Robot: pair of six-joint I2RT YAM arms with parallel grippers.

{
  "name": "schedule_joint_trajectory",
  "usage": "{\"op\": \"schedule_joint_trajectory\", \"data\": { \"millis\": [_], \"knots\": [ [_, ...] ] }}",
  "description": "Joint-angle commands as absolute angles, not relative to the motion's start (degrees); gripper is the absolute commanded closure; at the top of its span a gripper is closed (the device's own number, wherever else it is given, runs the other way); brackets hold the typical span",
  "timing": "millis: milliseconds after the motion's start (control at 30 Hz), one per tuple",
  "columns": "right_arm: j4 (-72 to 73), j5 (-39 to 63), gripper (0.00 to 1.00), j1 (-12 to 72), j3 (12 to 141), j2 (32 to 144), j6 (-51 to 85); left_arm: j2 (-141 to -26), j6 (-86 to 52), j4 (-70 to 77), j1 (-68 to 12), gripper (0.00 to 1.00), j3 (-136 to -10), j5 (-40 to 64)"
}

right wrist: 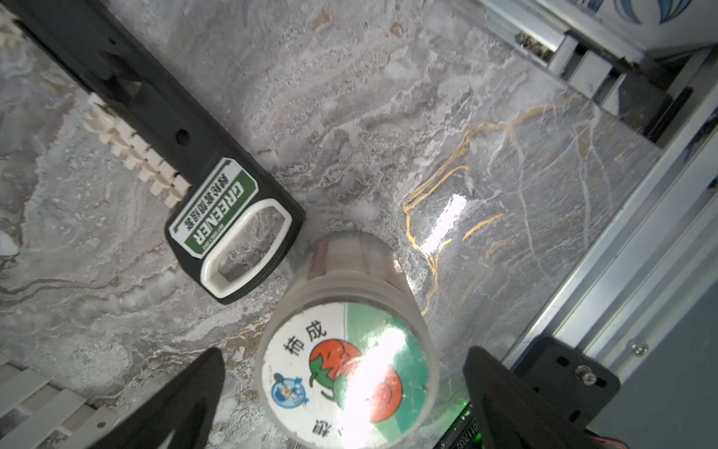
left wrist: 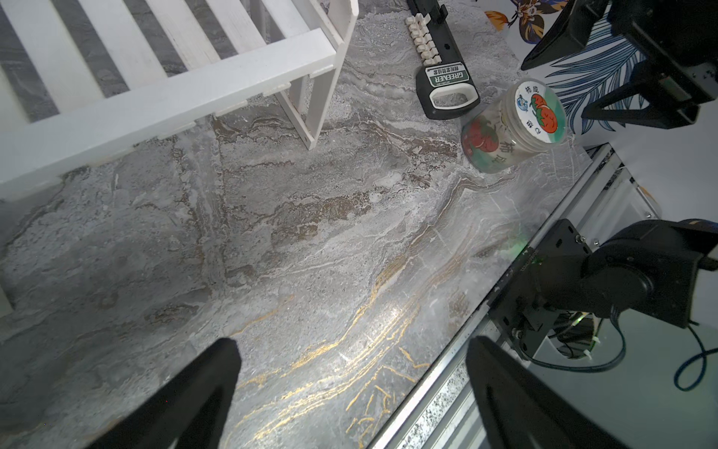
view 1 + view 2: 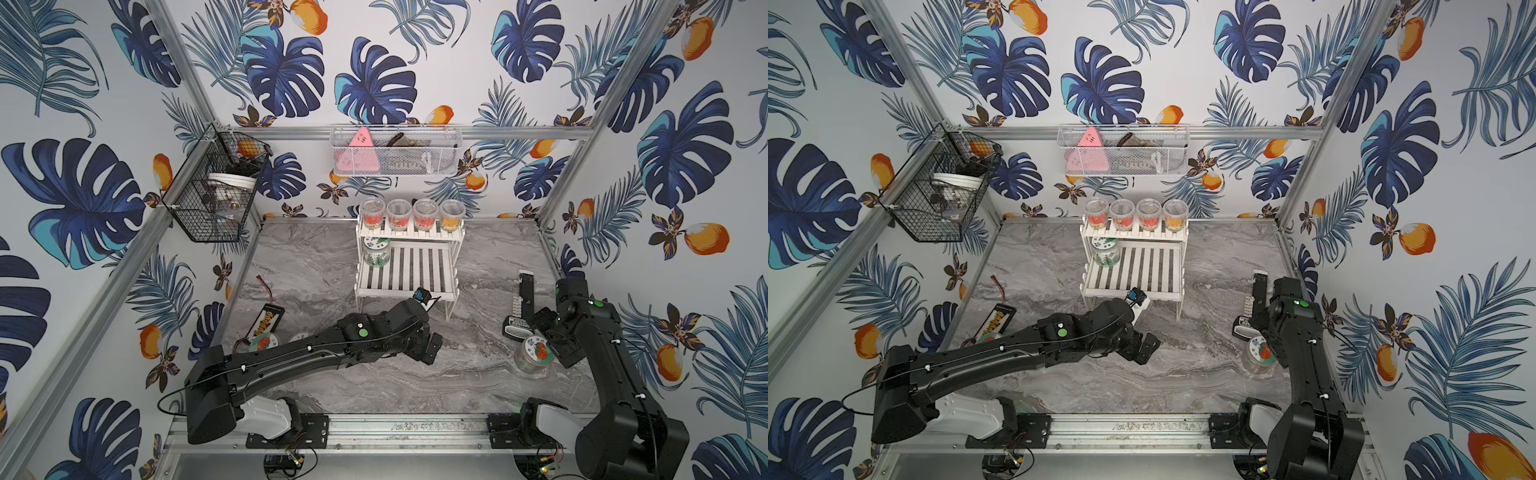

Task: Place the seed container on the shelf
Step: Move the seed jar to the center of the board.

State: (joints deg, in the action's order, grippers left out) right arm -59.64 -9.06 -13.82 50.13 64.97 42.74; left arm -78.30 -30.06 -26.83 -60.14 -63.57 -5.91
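The seed container (image 3: 533, 354) (image 3: 1259, 353), a clear jar with a tomato picture on its lid, stands on the marble table at the right, beside a black tool. My right gripper (image 1: 344, 352) hangs open just above it. In the right wrist view the lid (image 1: 342, 373) lies between the two dark fingertips, and neither touches the jar. The shelf (image 3: 415, 270) (image 3: 1142, 268), a white slatted two-tier rack, stands at the back centre. My left gripper (image 3: 432, 345) (image 2: 352, 342) is open and empty over bare table in front of the shelf.
Several jars line the shelf's upper tier (image 3: 411, 230); one green-labelled jar (image 3: 376, 251) lies on the lower tier. A black GREENER tool (image 3: 519, 322) lies next to the seed container. More small items (image 3: 270, 318) lie at the left. A black wire basket (image 3: 216, 187) and a white mesh basket (image 3: 395, 151) hang on the walls.
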Motion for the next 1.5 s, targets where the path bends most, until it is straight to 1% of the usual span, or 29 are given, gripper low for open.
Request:
{"op": "schedule_joint_trajectory", "data": {
  "millis": [0,233,367,433,700,933,1067,1233,1333,1467],
  "knots": [
    [-59.82,-6.87,0.0,-13.8,48.22,65.04,45.01,-78.54,-28.76,-27.32,-60.04,0.01,-64.29,-7.47],
    [-57.86,-5.89,0.0,-13.23,45.67,66.62,44.88,-78.88,-28.04,-27.42,-59.4,0.01,-64.25,-7.47],
    [-56.46,-5.24,0.05,-11.37,45.21,66.97,43.79,-78.62,-28.04,-27.25,-58.56,0.01,-63.98,-7.21],
    [-56.3,-5.35,0.08,-9.15,45.35,66.82,43.57,-78.52,-27.96,-27.34,-58.25,0.01,-63.92,-7.21],
    [-57.69,-8.11,0.16,6.98,45.09,66.67,49.03,-78.28,-28.17,-27.77,-56.8,0.01,-63.46,-7.21],
    [-57.62,-5.36,0.18,21.91,45.03,67.66,53.07,-76.63,-30.5,-28.21,-55.08,0.01,-61.44,-9.42],
    [-55.04,-5.97,0.18,33.26,45.82,67.55,54.2,-74.59,-32.45,-28.04,-53.47,0.01,-58.69,-10.39],
    [-49.59,-3.62,0.15,43.71,48.39,72.21,47.97,-72.22,-34.54,-28.68,-51.7,0.01,-55.94,-11.28],
    [-46.73,-4.19,0.15,49.89,49.28,74.11,44.48,-69.92,-36.67,-30.34,-50.06,0.01,-54.35,-13.16],
    [-41.12,-2.46,0.15,54.56,49.14,74.37,35.76,-66.27,-39.31,-31.37,-45.68,0.01,-51.49,-12.05]
  ]
}}
